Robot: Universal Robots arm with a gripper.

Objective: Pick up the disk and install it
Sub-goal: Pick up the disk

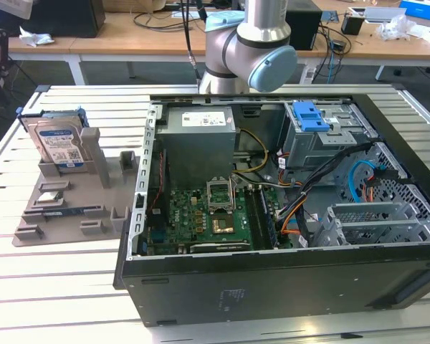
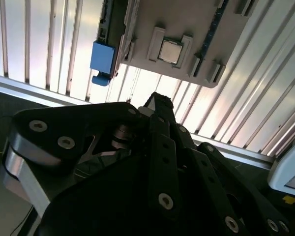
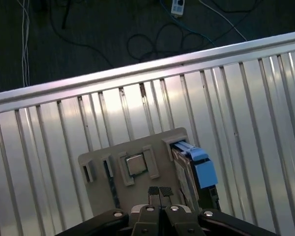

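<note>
— Slatted white metal makes the table (image 1: 57, 287), yes? And behind it I see wooden desks (image 1: 129, 39) with many cables.

— Yes. The biggest thing on the table is the black computer case (image 1: 272, 287). It lies on its side with the cover off, so the green board and the wires inside are open to see.

— And the arm (image 1: 251, 43)?

— Its grey and light-blue joint stands behind the case, at the far edge of the table in the exterior view.

— Is something already in the drive cage (image 1: 330, 143)?

— I cannot tell. The cage sits in the far corner of the case, with a blue latch (image 1: 308, 115) on top.

— Where is the disk?

— The disk (image 1: 57, 143) is outside the case. It stands upright on its edge in a slot of the grey holder (image 1: 118, 193). This holder lies flat on the table at the exterior view's left of the case, apart from it. In the first wrist view the disk (image 3: 199, 167) is seen edge-on, with its blue rail.

— What does the gripper do?

— The gripper (image 3: 160, 191) hangs above the holder and touches nothing. Its two fingertips are pressed together, with nothing between them. Under it, just beside the disk, a small square processor chip (image 3: 136, 164) lies in its own pocket of the holder.
</note>
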